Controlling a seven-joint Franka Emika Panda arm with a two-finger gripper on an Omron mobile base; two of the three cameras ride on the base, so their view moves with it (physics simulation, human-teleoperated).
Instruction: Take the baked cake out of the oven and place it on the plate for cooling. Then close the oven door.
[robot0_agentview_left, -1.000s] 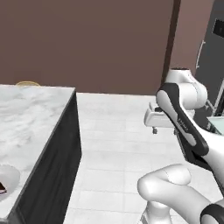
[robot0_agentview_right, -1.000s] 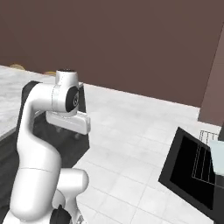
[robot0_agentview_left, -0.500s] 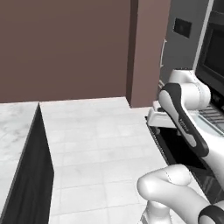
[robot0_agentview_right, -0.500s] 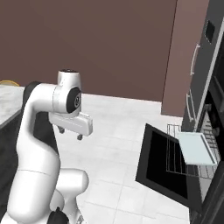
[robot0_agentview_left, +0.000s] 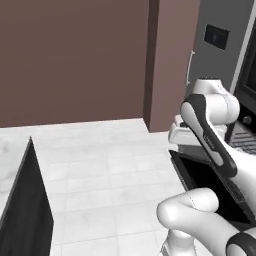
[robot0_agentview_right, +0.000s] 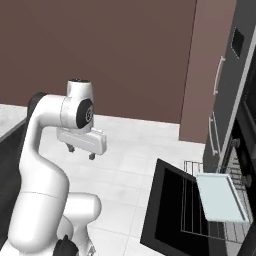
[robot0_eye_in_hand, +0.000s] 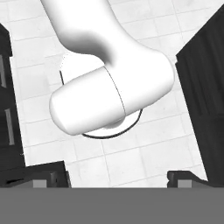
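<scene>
The oven (robot0_agentview_right: 239, 150) stands at the right with its oven door (robot0_agentview_right: 167, 205) dropped open. A wire rack (robot0_agentview_right: 192, 200) is drawn out over the door and carries a flat pale tray (robot0_agentview_right: 222, 197). The same black door (robot0_agentview_left: 210, 186) lies low on the right, partly behind my arm. My gripper (robot0_agentview_right: 80, 152) hangs over the tiled floor left of the oven, fingers pointing down, open and empty. In the hand view its fingertips (robot0_eye_in_hand: 43, 179) stand far apart around the gripper (robot0_eye_in_hand: 114, 178). The cake and the plate are out of view.
A dark-sided, marble-topped counter (robot0_agentview_left: 20, 210) sits at the left, and its edge (robot0_agentview_right: 9, 125) also shows at the far left. A tall grey cabinet with bar handles (robot0_agentview_right: 220, 82) stands above and beside the oven. Pale floor tiles (robot0_agentview_left: 110, 170) lie open between counter and oven.
The whole picture has swung: the base has turned from the counter toward the oven, which now shows larger. The arm keeps its pose and the gripper stays open.
</scene>
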